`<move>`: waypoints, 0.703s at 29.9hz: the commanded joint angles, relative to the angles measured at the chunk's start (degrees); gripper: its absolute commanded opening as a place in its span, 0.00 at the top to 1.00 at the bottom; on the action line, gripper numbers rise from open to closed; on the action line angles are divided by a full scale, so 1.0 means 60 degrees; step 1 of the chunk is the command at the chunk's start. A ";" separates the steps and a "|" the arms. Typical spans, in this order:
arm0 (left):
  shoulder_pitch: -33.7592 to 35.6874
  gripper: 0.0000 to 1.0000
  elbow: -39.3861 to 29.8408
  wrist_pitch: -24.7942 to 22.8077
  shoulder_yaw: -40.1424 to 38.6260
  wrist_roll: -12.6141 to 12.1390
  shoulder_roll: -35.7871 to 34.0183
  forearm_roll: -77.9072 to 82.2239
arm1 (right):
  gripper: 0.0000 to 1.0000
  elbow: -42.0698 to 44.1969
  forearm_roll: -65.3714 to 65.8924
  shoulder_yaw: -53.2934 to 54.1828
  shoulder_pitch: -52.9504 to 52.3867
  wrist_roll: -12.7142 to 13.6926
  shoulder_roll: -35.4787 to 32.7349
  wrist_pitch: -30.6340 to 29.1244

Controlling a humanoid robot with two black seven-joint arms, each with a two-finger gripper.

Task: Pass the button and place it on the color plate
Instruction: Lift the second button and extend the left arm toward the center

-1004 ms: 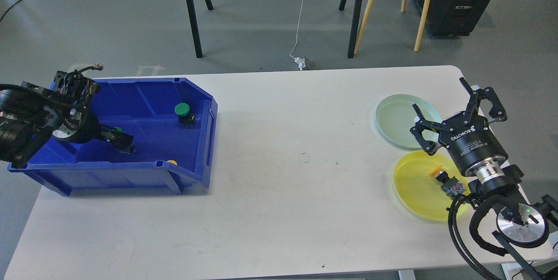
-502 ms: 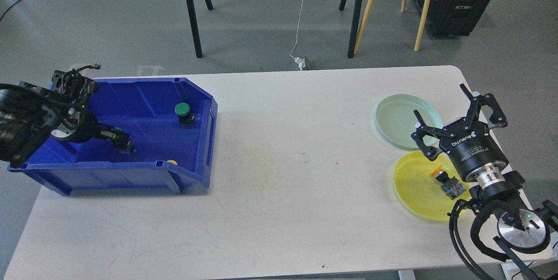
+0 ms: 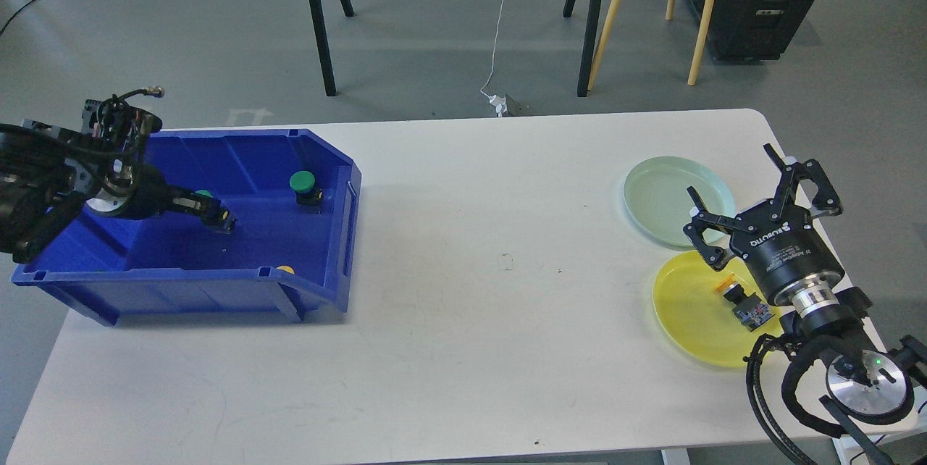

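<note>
My left gripper (image 3: 216, 217) reaches into the blue bin (image 3: 319, 284) and is shut on a green button (image 3: 204, 195), held above the bin floor. A second green button (image 3: 303, 182) stands at the bin's far right. A yellow button (image 3: 286, 269) peeks out behind the bin's front wall. My right gripper (image 3: 733, 181) is open and empty, over the near edge of the pale green plate (image 3: 655, 193). The yellow plate (image 3: 684, 306) lies just in front of that plate and holds an orange-topped button (image 3: 740, 300).
The white table (image 3: 471, 291) stretches between the bin on the left and the two plates on the right. Table legs, wooden poles and a black cabinet stand on the floor behind the table.
My left gripper has risen and shifted toward the back right inside the bin, carrying the green button. My right gripper stayed about where it was, still open.
</note>
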State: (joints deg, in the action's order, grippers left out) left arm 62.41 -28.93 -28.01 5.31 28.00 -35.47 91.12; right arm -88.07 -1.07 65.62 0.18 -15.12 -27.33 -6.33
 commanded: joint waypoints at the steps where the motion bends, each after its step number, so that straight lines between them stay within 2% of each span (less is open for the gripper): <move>1: 0.0671 0.99 -0.2159 0.0001 -0.0588 0.0001 -0.1262 -0.1281 | 0.00 0.0015 0.0207 -0.0009 -0.0118 0.0015 -0.0118 0.0000; 5: 0.0731 0.99 -0.4330 0.0001 -0.2170 0.0001 -0.1852 -0.2981 | 0.00 0.0029 0.1144 -0.0316 -0.0337 0.0088 -0.0527 -0.0087; 8: 0.0614 0.99 -0.4919 0.0001 -0.3314 0.0001 -0.1531 -0.4167 | 0.00 0.0044 0.1321 -0.1265 -0.0994 0.0497 -0.1361 -0.1109; 11: 0.0570 0.99 -0.4789 0.0001 -0.3638 0.0001 -0.0333 -0.5310 | 0.00 0.0233 0.1351 -0.2729 -0.2281 0.0762 -0.1919 -0.2179; 13: 0.0570 0.99 -0.4453 0.0001 -0.3668 0.0001 0.0371 -0.5707 | 0.00 0.0497 0.1293 -0.3536 -0.3190 0.0762 -0.2095 -0.2663; 17: 0.0454 0.98 -0.3166 0.0001 -0.3668 0.0001 0.2099 -0.5826 | 0.00 0.1243 0.0724 -0.4519 -0.4744 0.0777 -0.1994 -0.3612; 21: 0.0131 0.98 -0.2270 0.0001 -0.3682 0.0001 0.3039 -0.5811 | 0.00 0.2457 -0.1076 -0.5310 -0.5785 0.0937 -0.1337 -0.3612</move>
State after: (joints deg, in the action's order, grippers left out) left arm 64.18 -45.59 -28.00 -16.71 28.00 -20.79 56.28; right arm -78.52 -0.20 37.31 -30.13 -10.36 -38.56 -27.60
